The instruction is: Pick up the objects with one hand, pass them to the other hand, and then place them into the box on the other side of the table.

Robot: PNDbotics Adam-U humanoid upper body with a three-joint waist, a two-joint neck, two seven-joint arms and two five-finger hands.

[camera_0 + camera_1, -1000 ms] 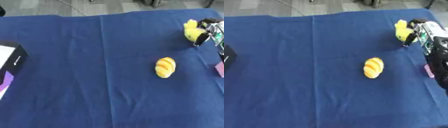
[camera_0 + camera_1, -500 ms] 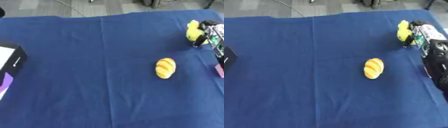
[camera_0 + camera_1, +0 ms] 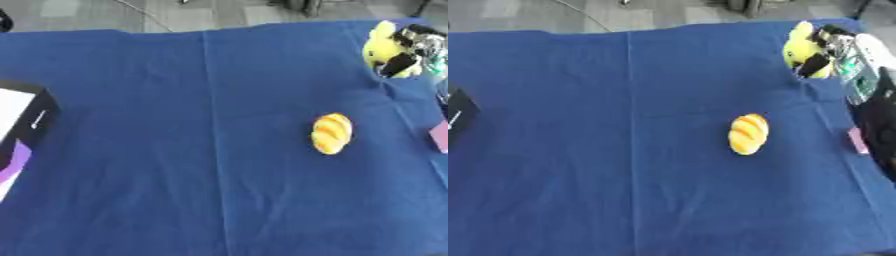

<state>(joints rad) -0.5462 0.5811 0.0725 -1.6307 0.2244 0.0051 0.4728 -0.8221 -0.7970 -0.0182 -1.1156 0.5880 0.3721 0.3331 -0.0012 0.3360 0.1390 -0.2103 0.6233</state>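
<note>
Right robot hand (image 3: 826, 49) with black fingers (image 3: 813, 64) and silver metal joints. Behind it, a pale forearm casing with a green panel (image 3: 857, 75), then a black arm section (image 3: 880, 125) along the frame's edge.

Light even and fairly bright, from overhead; no hard glare. Cloth (image 3: 175, 150) reads flat blue, with faint creases only. Bread (image 3: 748, 133) throws a thin, soft shadow on its near side. My right hand (image 3: 833, 50) at far right is smeared and soft-edged against the yellow toy (image 3: 798, 47). Whole picture slightly soft. Box (image 3: 22, 125) at left shows a pale sheen.
</note>
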